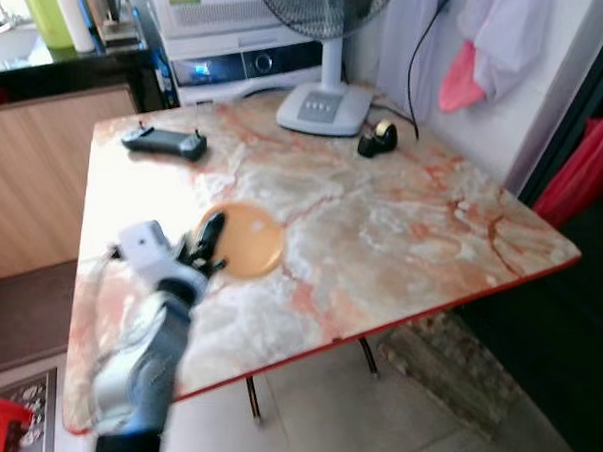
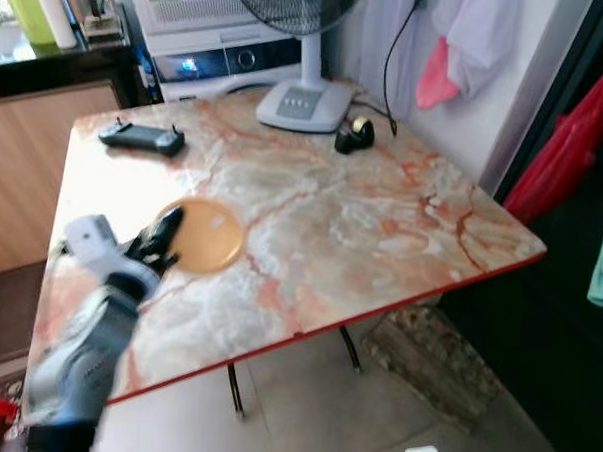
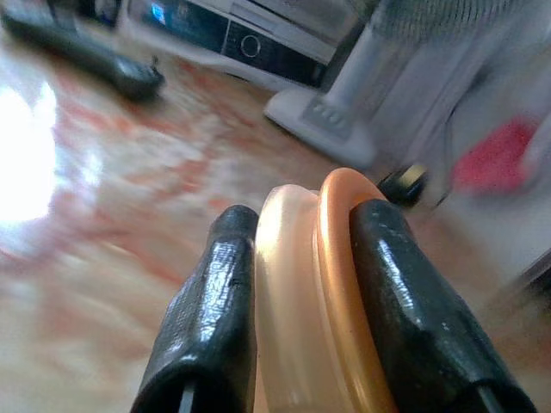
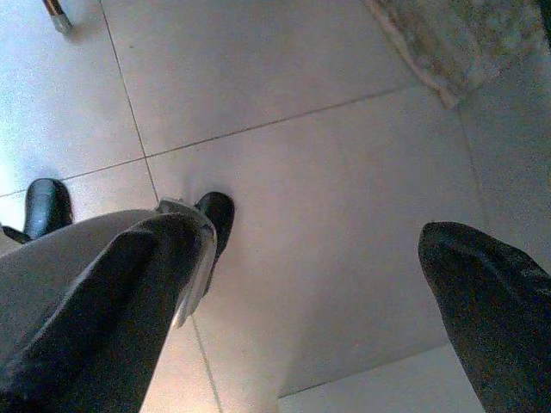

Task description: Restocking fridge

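Note:
An orange plastic plate (image 1: pixel 246 240) is held above the marble-patterned table (image 1: pixel 401 230) near its left front part. My left gripper (image 1: pixel 209 240) is at the plate's left edge, and the left wrist view has its two black fingers (image 3: pixel 211 318) shut on the plate's rim (image 3: pixel 323 284). My right gripper (image 4: pixel 310 284) hangs open over the tiled floor (image 4: pixel 284 155), with nothing between its fingers.
A black controller (image 1: pixel 165 141) lies at the table's far left. A white fan base (image 1: pixel 324 107) and a tape dispenser (image 1: pixel 378 138) stand at the back. A white appliance (image 1: pixel 239 58) is behind the table. A wooden counter (image 1: pixel 44 165) is on the left, and a mat (image 1: pixel 455 368) lies under the table's right corner.

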Tool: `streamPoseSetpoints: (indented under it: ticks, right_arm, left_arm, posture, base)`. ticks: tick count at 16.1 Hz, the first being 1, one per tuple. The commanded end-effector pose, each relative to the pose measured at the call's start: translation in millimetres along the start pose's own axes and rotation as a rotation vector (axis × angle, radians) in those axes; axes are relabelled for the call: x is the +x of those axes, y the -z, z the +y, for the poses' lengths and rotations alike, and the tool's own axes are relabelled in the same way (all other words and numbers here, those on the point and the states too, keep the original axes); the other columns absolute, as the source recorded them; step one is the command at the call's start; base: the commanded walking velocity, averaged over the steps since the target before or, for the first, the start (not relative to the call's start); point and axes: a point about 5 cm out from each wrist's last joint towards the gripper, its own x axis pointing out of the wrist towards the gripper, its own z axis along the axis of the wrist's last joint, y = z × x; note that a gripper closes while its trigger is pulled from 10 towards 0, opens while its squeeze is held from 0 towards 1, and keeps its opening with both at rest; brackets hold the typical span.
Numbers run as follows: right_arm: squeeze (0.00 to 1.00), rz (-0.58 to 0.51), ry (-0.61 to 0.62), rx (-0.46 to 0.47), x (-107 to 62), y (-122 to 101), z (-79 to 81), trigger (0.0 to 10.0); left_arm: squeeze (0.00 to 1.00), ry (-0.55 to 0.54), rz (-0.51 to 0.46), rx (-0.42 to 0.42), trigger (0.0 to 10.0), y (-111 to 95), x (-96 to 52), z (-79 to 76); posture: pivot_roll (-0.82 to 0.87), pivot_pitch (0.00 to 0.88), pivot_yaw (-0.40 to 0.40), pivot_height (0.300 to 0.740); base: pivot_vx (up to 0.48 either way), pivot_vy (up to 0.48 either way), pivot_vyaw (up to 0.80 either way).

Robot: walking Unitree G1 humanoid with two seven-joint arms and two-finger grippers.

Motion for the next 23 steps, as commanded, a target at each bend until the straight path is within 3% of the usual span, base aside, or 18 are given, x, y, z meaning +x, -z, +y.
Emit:
streamPoseSetpoints:
  ticks: [1, 2, 4, 8, 10, 16, 21, 23]
  right_arm:
    - [0.0, -0.002, 0.005, 0.026, -0.4, 2, 1.0, 10.0]
    - [0.0, -0.002, 0.005, 0.023, -0.4, 2, 1.3, 10.0]
    - [0.0, -0.003, 0.004, 0.024, -0.2, 2, 1.7, 10.0]
    - [0.0, -0.006, 0.015, 0.071, -0.3, 2, 1.2, 10.0]
    - [0.0, -0.004, 0.018, 0.103, -0.3, 3, 1.5, 10.0]
    - [0.0, 0.002, 0.009, 0.079, -0.2, 2, 1.1, 10.0]
    - [0.0, 0.006, 0.002, 0.071, 0.1, 2, 1.7, 10.0]
    - [0.0, 0.008, -0.002, 0.064, 0.1, 2, 1.7, 10.0]
  left_arm:
    - [0.0, 0.009, -0.042, 0.151, 10.0, -11, -4.6, 2.5]
    - [0.0, -0.001, -0.065, 0.214, 10.0, -17, -6.2, 7.7]
    - [0.0, -0.041, -0.097, 0.224, 10.0, -24, -2.0, 14.0]
    - [0.0, -0.02, -0.095, 0.233, 10.0, -22, 1.3, 0.5]
    - [0.0, -0.016, -0.096, 0.237, 10.0, -21, 1.9, -0.4]
    - [0.0, -0.02, -0.097, 0.25, 10.0, -22, 2.4, -0.1]
    - [0.0, 0.003, -0.089, 0.319, 10.0, -21, 6.6, -3.6]
    - [0.0, 0.015, -0.082, 0.353, 10.0, -19, 7.4, -6.1]
  posture:
    - [-0.01, 0.0, 0.051, 0.74]
    - [0.01, 0.0, 0.045, 0.74]
    - [0.01, 0.0, 0.043, 0.74]
    - [0.0, 0.0, 0.044, 0.74]
    - [0.0, 0.0, 0.043, 0.74]
    - [0.0, 0.0, 0.041, 0.74]
    - [0.0, 0.0, 0.044, 0.74]
    - [0.0, 0.0, 0.044, 0.74]
  base:
    - [0.0, 0.0, 0.0]
    - [0.0, 0.0, 0.0]
    - [0.0, 0.0, 0.0]
    - [0.0, 0.0, -0.1]
    - [0.0, 0.0, -0.8]
    - [0.0, 0.0, -0.8]
    - [0.0, 0.0, -0.8]
    - [0.0, -0.465, -0.8]
